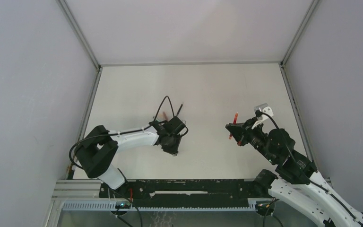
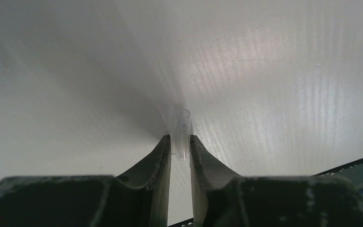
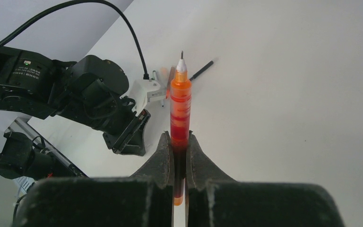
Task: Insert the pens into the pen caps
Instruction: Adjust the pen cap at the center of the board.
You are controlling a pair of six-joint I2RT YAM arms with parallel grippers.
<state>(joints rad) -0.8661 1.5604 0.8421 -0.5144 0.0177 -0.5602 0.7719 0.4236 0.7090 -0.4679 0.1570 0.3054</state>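
A translucent pale pen cap (image 2: 182, 124) stands between the tips of my left gripper (image 2: 180, 139), which is shut on it close over the white table. From above, the left gripper (image 1: 172, 144) points down at mid-left. My right gripper (image 3: 180, 135) is shut on a red-orange pen (image 3: 180, 97). Its writing tip points away from the wrist, upward. In the top view this pen (image 1: 235, 123) sticks out of the right gripper (image 1: 237, 133), right of centre. A black pen (image 1: 179, 110) lies on the table just beyond the left wrist.
The white table (image 1: 208, 90) is walled in by grey panels on three sides. A black cable (image 1: 163, 106) loops above the left wrist. The black rail (image 1: 184, 187) with both arm bases runs along the near edge.
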